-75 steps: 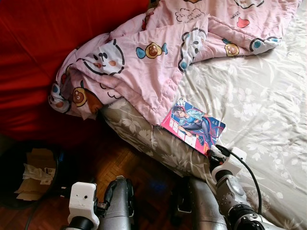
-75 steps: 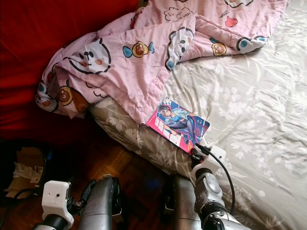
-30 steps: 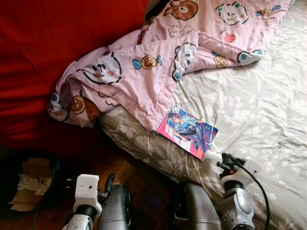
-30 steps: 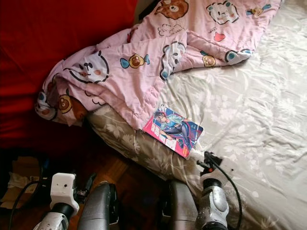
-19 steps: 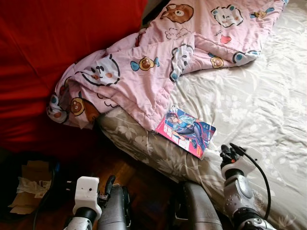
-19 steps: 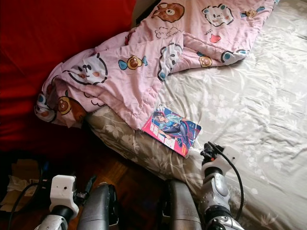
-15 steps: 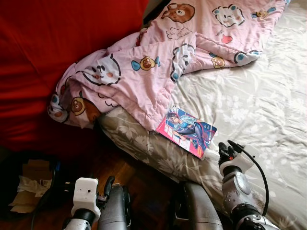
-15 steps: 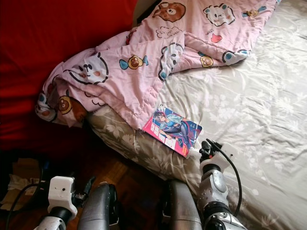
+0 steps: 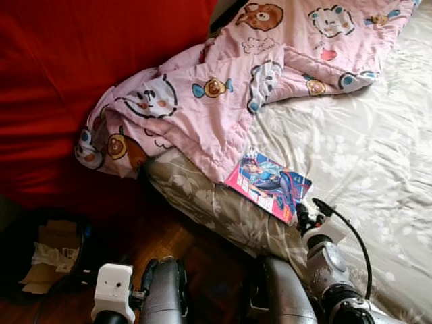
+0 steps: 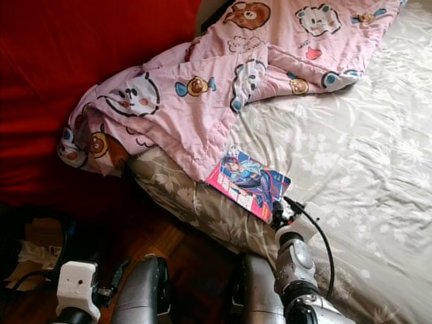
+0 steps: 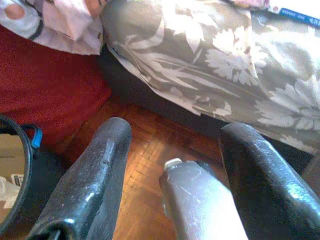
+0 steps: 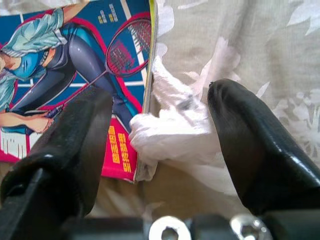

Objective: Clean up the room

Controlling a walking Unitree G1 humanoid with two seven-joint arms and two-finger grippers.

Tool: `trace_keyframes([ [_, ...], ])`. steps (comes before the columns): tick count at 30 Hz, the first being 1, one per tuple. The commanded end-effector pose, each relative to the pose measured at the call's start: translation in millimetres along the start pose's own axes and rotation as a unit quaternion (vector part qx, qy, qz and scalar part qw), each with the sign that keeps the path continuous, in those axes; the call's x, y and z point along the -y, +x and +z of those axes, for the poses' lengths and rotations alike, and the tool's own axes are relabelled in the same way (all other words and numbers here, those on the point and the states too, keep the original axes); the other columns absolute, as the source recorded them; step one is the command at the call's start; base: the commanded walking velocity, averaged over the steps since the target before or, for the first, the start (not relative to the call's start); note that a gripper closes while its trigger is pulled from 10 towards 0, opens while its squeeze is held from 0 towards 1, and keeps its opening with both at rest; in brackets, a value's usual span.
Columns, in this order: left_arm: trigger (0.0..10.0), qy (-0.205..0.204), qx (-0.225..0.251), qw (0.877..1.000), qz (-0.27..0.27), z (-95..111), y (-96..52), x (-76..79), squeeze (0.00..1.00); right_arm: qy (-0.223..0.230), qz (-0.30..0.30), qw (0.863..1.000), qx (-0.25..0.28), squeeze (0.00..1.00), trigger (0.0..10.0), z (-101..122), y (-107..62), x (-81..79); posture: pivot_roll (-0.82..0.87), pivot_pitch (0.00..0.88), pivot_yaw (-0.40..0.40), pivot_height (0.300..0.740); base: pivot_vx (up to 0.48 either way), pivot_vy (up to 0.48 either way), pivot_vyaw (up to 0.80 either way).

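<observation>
- Right wrist view: the right gripper [image 12: 160,145] hovers with its two black fingers [image 12: 250,145] spread wide, one on each side of a crumpled white tissue [image 12: 172,132] lying on the grey floral bedsheet [image 12: 240,45].
- The tissue touches the edge of a colourful magazine [image 12: 75,75], whose cover shows a cartoon figure with a racket.
- Left eye view: the magazine [image 9: 268,184] lies near the bed's edge, just below a rumpled pink cartoon-print blanket [image 9: 223,101].
- Left wrist view: the left gripper [image 11: 172,180] hangs high over the wooden floor [image 11: 145,155] beside the bed, fingers apart, holding nothing.
- A dark bin [image 9: 40,256] with paper scraps sits on the floor to the left.
</observation>
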State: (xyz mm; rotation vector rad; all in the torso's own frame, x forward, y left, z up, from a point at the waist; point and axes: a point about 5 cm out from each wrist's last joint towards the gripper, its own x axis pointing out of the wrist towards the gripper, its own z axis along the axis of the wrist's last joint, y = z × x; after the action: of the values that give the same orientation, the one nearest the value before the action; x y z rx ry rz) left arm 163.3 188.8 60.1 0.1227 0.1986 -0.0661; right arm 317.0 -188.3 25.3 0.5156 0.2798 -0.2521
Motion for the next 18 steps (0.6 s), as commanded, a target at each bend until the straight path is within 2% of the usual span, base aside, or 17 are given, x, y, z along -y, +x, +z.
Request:
trace_keyframes([
  [1,10.0,0.008,-0.020,1.000,-0.003,-5,-8.3,-0.5,0.00,0.001,-0.014,1.000,-0.011,0.00,10.0,-5,-2.3,7.1,0.18,0.364,0.024,0.624,0.000,0.000,0.00],
  [8,10.0,0.013,-0.030,0.999,-0.004,-6,-16.3,-2.2,0.00,0.004,-0.017,1.000,-0.015,0.00,10.0,-6,-2.4,7.3,0.18,0.387,0.030,0.624,0.000,0.000,0.00],
  [18,10.0,0.024,-0.036,0.999,-0.009,1,-29.9,-3.1,0.00,0.012,-0.014,0.999,-0.031,0.00,10.0,-15,-3.5,-1.4,0.20,0.429,0.044,0.624,0.000,0.000,0.00],
])
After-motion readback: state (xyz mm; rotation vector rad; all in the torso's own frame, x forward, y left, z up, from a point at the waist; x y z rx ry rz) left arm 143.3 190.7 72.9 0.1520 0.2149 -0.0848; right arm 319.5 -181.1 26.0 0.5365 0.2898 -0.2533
